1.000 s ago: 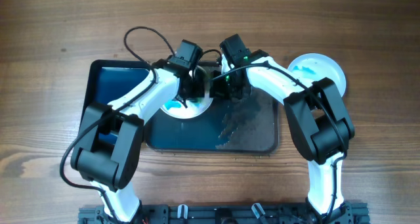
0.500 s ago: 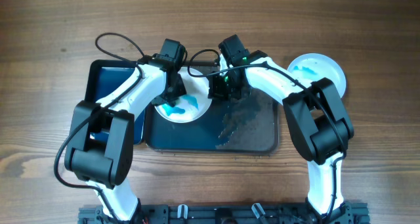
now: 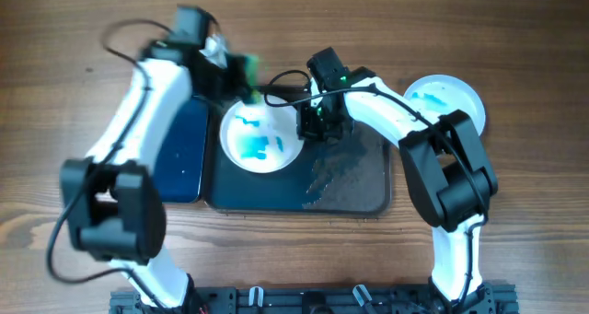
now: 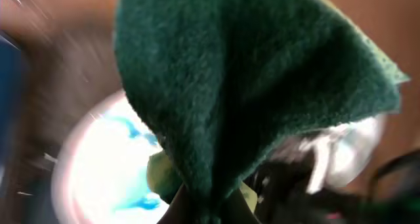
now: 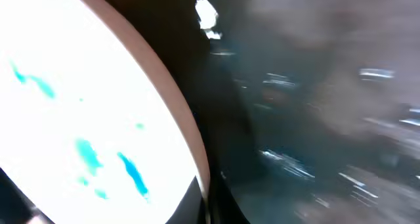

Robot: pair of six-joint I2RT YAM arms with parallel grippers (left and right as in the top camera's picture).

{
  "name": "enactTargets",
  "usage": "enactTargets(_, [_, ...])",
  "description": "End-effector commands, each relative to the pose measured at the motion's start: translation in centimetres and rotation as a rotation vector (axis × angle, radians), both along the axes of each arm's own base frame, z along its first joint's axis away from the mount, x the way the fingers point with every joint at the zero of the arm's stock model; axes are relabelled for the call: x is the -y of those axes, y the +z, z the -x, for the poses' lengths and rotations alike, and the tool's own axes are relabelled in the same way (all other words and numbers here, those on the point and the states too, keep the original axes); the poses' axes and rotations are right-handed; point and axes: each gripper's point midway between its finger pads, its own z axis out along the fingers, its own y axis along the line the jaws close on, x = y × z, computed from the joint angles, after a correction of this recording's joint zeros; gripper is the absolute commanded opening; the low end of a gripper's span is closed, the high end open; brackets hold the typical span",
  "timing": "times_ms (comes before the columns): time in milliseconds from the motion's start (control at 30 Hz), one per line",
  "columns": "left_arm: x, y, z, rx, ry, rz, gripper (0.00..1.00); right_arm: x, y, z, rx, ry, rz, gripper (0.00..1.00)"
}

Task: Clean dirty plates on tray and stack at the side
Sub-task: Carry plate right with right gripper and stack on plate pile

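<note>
A dirty plate (image 3: 260, 139) with blue-teal smears lies on the left part of the large dark tray (image 3: 354, 180). My right gripper (image 3: 308, 122) is shut on its right rim; the right wrist view shows the plate (image 5: 79, 99) pinched at the edge by that gripper (image 5: 207, 198). My left gripper (image 3: 230, 70) is shut on a green sponge (image 3: 243, 71) and holds it above the plate's far-left edge, off the plate. In the left wrist view the sponge (image 4: 249, 86) fills the frame, with the plate (image 4: 98, 165) below. A second smeared plate (image 3: 444, 100) lies on the table to the right. A third plate is out of view.
A smaller, narrower dark blue tray (image 3: 179, 148) lies just left of the large tray, under my left arm. The large tray's right half (image 5: 315, 119) shows wet grey smears. Bare wooden table (image 3: 515, 56) surrounds both trays.
My left arm has swung up and to the left, lifting the sponge off the plate's face. The plate is now uncovered. My right gripper has kept its hold on the rim.
</note>
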Motion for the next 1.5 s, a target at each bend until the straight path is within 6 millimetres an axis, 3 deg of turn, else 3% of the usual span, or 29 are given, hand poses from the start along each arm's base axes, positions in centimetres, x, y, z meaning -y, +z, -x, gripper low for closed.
enactTargets(0, [-5.3, 7.2, -1.9, 0.185, 0.112, -0.024, 0.04, 3.1, 6.8, -3.7, 0.297, 0.014, 0.17, 0.04])
enactTargets(67, [-7.2, 6.9, -1.6, 0.162, 0.155, -0.052, 0.04, 5.3, 9.3, -4.2, 0.4, 0.012, 0.293, 0.04])
enactTargets(133, [-8.0, 6.4, -1.3, 0.139, 0.175, -0.059, 0.04, 8.4, 13.7, -4.5, 0.574, 0.021, 0.528, 0.04])
enactTargets(233, [-8.6, 6.2, -1.4, 0.14, 0.188, -0.095, 0.04, 10.2, 18.2, -4.2, 0.74, -0.015, 0.752, 0.04])
enactTargets(400, [-9.0, 6.1, -1.4, 0.14, 0.197, -0.121, 0.04, 9.7, 24.3, -2.5, 0.982, -0.014, 1.044, 0.05])
enactTargets(633, [-9.4, 5.9, -1.5, 0.14, 0.209, -0.151, 0.04, 7.0, 28.5, 0.4, 1.176, -0.001, 1.227, 0.04])
enactTargets(767, [-9.5, 5.9, -1.5, 0.14, 0.211, -0.155, 0.04, 5.9, 28.5, 1.0, 1.192, 0.044, 1.224, 0.04])
enactTargets(833, [-9.6, 5.9, -1.5, 0.14, 0.214, -0.161, 0.04, 5.4, 27.6, 1.0, 1.165, 0.08, 1.175, 0.04])
enactTargets(900, [-9.6, 5.9, -1.5, 0.14, 0.214, -0.161, 0.04, 4.6, 26.1, 1.1, 1.121, 0.136, 1.105, 0.04])
enactTargets(967, [-9.6, 5.9, -1.5, 0.14, 0.214, -0.161, 0.04, 3.3, 23.4, 1.5, 1.029, 0.226, 0.967, 0.04])
enactTargets(1133, [-9.6, 5.9, -1.5, 0.14, 0.213, -0.161, 0.04, 1.4, 18.7, 2.0, 0.791, 0.242, 0.618, 0.04])
enactTargets(1200, [-9.6, 5.9, -1.5, 0.14, 0.213, -0.161, 0.04, 1.5, 18.1, 1.5, 0.706, 0.225, 0.489, 0.04])
enactTargets(1267, [-9.6, 5.9, -1.5, 0.14, 0.213, -0.161, 0.04, 2.8, 19.0, 0.2, 0.647, 0.16, 0.362, 0.04])
enactTargets(1367, [-9.7, 5.9, -1.5, 0.14, 0.216, -0.168, 0.04, 8.0, 21.4, -2.4, 0.572, -0.066, 0.197, 0.04])
enactTargets(1400, [-9.9, 5.8, -1.5, 0.14, 0.22, -0.178, 0.04, 9.9, 21.9, -3.0, 0.552, -0.138, 0.167, 0.04])
enactTargets(1467, [-10.0, 5.8, -1.5, 0.14, 0.222, -0.182, 0.04, 16.1, 22.2, -4.4, 0.513, -0.329, 0.183, 0.04])
